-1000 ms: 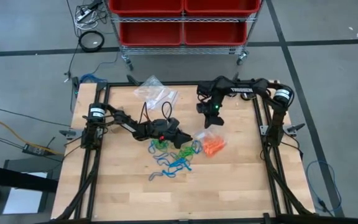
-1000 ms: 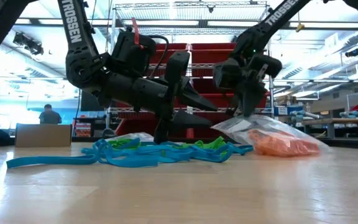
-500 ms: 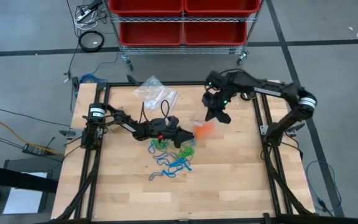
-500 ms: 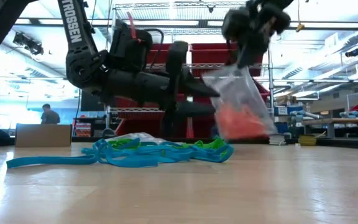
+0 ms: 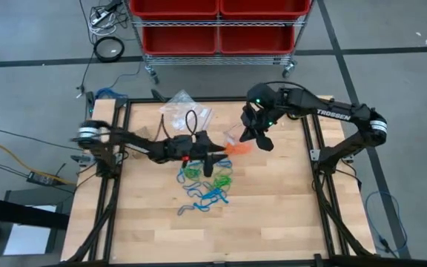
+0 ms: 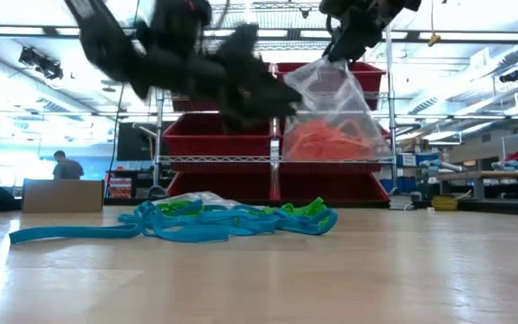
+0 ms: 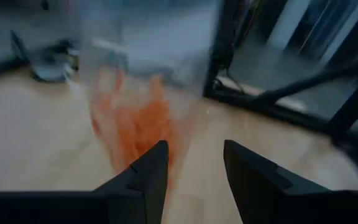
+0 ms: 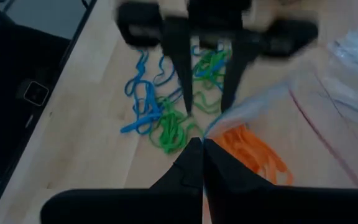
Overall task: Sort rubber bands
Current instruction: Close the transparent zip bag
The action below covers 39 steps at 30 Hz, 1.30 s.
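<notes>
Rubber bands [image 5: 207, 183] seemingly below bag [image 5: 235, 144]

- Overhead camera: I look straight down from well above; the whole table [image 5: 154, 237] fits in frame, red shelf bins [image 5: 217, 22] beyond its far edge.
- Low camera: I sit at tabletop height at the near edge, facing level across toward those same red bins [image 6: 214, 144]; the pile of blue and green rubber bands [image 6: 232, 219] lies close.
- Left wrist camera: I look forward past two dark fingers [image 7: 148, 174], near the bag of orange bands [image 7: 138, 118].
- Right wrist camera: I look down past closed fingers [image 8: 197, 168] onto the pile [image 8: 166, 106].
- Shared: the pile shows overhead [image 5: 206, 185], low, and right wrist; the bag [image 6: 331, 126] in all four.
</notes>
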Each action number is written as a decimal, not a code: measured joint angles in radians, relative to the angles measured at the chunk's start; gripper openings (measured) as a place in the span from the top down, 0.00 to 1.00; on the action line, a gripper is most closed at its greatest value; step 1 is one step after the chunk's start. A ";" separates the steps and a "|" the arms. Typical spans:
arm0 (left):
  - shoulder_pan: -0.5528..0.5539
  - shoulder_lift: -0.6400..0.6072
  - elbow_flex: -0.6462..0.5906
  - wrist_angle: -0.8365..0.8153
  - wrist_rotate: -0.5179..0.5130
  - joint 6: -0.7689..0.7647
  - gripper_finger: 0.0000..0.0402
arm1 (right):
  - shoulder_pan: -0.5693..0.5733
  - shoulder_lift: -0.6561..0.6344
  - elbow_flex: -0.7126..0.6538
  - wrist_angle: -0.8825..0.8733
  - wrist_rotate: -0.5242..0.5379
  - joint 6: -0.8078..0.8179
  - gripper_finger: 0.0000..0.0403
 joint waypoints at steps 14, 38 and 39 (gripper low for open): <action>-0.025 -0.414 -0.027 -0.474 -0.139 0.077 0.59 | 0.162 0.000 0.000 0.127 0.095 0.060 1.00; -0.025 -0.264 -0.165 0.035 0.019 -0.154 0.59 | 0.210 0.001 0.000 0.191 0.142 0.095 1.00; -0.025 -0.252 -0.162 0.059 0.020 -0.154 0.59 | 0.210 0.001 0.000 0.193 0.142 0.095 1.00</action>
